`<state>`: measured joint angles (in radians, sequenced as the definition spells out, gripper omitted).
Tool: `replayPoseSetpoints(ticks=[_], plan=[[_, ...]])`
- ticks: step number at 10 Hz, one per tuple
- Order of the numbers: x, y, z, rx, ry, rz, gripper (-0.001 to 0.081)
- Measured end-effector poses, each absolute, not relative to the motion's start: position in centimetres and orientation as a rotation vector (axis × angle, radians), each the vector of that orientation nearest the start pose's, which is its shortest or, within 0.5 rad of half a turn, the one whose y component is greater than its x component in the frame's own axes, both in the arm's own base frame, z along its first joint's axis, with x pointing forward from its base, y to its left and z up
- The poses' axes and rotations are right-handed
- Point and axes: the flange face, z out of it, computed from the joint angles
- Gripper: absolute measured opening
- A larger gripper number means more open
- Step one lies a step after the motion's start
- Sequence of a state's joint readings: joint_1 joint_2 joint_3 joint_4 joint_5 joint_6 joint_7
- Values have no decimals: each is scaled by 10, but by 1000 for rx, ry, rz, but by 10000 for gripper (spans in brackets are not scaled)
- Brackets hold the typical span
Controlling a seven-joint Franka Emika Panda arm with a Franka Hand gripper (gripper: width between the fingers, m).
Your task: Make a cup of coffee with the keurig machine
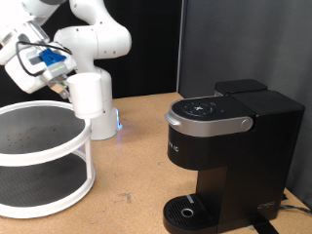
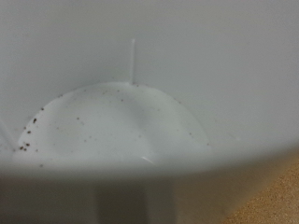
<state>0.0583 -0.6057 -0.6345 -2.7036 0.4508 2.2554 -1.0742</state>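
The keurig machine [image 1: 229, 151] stands on the table at the exterior view's right. Its grey lid handle [image 1: 207, 119] is down, and nothing stands on its drip tray [image 1: 187, 209]. My gripper [image 1: 60, 88] hangs at the exterior view's upper left, just above the far rim of a white two-tier shelf [image 1: 58, 161] and close to the arm's white base [image 1: 93, 96]. I see a white cup in my gripper in the exterior view. The wrist view is filled by a close, blurred white curved surface [image 2: 112, 121] with dark specks. This is the cup. The fingers do not show there.
The two-tier shelf has dark round tiers and takes up the exterior view's lower left. A strip of brown table [image 2: 266, 201] shows in a corner of the wrist view. Brown table [image 1: 132, 166] lies between the shelf and the machine.
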Motion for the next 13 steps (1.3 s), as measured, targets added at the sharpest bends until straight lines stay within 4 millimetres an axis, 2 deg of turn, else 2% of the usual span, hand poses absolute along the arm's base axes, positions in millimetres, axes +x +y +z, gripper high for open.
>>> replayPoseSetpoints(ticks=[4, 5, 8, 10, 13], plan=[[364, -139, 381, -2580, -359, -665, 68], [370, -136, 379, -2586, -362, -655, 68], [364, -136, 369, -2576, -356, -625, 68], [362, -133, 349, -2589, -341, -568, 68], [371, -119, 312, -2637, -329, -554, 68]])
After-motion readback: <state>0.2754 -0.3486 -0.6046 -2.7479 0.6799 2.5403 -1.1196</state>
